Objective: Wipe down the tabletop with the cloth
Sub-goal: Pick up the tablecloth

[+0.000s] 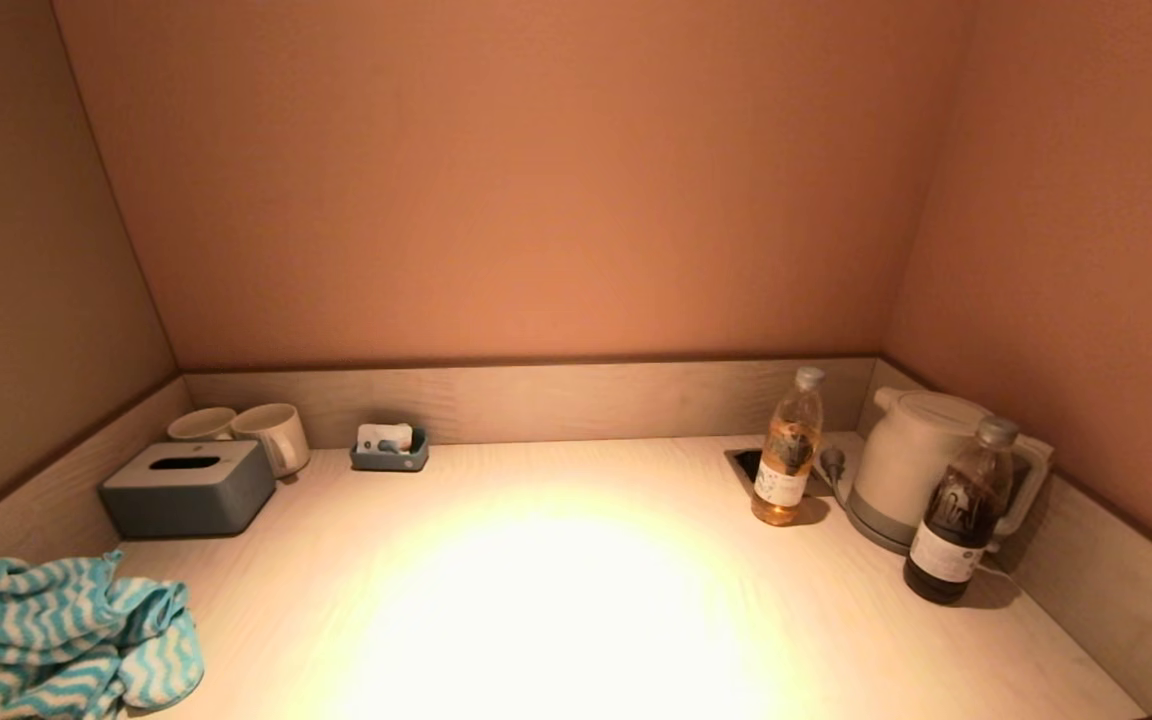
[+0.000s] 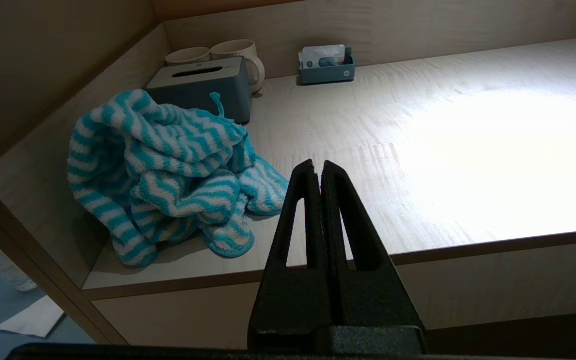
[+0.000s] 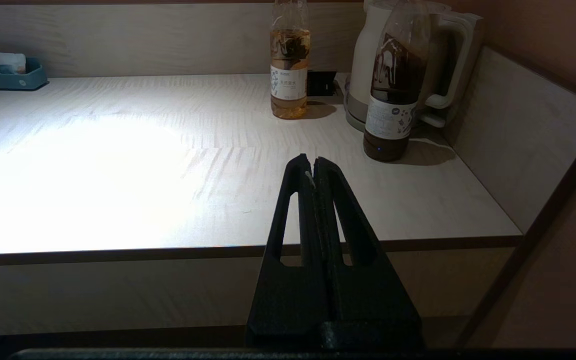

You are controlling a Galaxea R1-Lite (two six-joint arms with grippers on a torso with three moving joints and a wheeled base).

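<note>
A crumpled cloth (image 1: 51,635) with teal and white wavy stripes lies at the near left corner of the pale wood tabletop (image 1: 556,590); it also shows in the left wrist view (image 2: 173,170). My left gripper (image 2: 319,165) is shut and empty, held before the table's front edge, to the right of the cloth and apart from it. My right gripper (image 3: 313,160) is shut and empty, held before the front edge on the right side. Neither arm shows in the head view.
A grey tissue box (image 1: 188,488), two white mugs (image 1: 256,432) and a small blue tray (image 1: 391,450) stand at the back left. A tea bottle (image 1: 788,460), a white kettle (image 1: 911,468) and a dark bottle (image 1: 958,525) stand at the right. Low walls edge three sides.
</note>
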